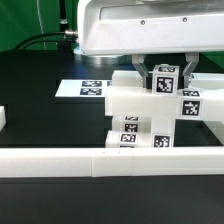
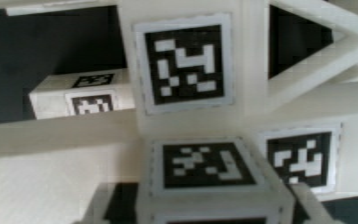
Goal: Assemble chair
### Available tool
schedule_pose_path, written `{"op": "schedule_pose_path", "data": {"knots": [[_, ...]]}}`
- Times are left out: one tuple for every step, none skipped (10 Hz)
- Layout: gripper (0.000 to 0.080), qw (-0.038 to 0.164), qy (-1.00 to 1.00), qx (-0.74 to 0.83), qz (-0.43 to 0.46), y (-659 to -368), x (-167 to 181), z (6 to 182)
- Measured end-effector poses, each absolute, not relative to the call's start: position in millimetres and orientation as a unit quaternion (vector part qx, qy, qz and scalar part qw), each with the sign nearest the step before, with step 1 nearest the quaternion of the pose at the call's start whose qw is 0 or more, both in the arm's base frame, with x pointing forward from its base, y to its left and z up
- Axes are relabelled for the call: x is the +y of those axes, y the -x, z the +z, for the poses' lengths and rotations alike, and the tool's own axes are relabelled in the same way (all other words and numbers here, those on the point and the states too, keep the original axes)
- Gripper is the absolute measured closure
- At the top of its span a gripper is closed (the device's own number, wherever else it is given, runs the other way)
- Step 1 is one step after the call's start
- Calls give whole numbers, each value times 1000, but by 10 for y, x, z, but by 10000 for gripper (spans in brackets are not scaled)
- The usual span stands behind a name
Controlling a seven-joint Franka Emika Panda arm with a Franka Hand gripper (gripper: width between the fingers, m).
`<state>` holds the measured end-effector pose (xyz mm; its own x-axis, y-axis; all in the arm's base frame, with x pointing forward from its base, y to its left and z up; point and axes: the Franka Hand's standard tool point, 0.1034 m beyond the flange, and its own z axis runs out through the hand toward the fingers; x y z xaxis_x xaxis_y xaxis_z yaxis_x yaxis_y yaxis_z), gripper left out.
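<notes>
The chair (image 1: 150,112), a stack of white tagged parts, is seen standing on the black table (image 1: 40,115) just behind the rail (image 1: 110,158), at about 3 o'clock of the marker board (image 1: 88,88). The tool (image 1: 162,68) is lowered onto its top; it is closed on the tagged block there. In the wrist view, tagged blocks (image 2: 190,62) and a cross-brace (image 2: 318,50) are shown close up.

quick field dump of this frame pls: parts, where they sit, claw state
assembly: glossy white blocky plastic chair parts carrying black-and-white square tags, stacked against the rail
rail: long low white rail running across the front of the exterior view
marker board: flat white sheet printed with tags lying on the black table behind the parts
arm: white robot body directly above the parts
claw: down at a tagged block on top; shut on it
wrist view: close on a cross-braced frame and tagged blocks
</notes>
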<state>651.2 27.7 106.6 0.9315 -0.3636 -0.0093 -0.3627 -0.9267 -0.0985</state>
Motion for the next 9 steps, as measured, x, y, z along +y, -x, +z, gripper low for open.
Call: {"op": "schedule_pose_path", "data": {"knots": [[531,49,975,218,-3,-6510,276,1065],[530,50,962,269,1,-6507,268,1063],[530,54,950,308,3,-6507,239,1062],[530,54,935,351,6,-6504,231,1061],[530,53,927,372,8,-6502,237,1061],[530,53,925,376,9,-6501,239,1059],[502,53,929,367,8,-6500,240,1050],[324,53,934,353,8,-6500,241,1051],[324,53,940,336,6,-6512,257,1079]]}}
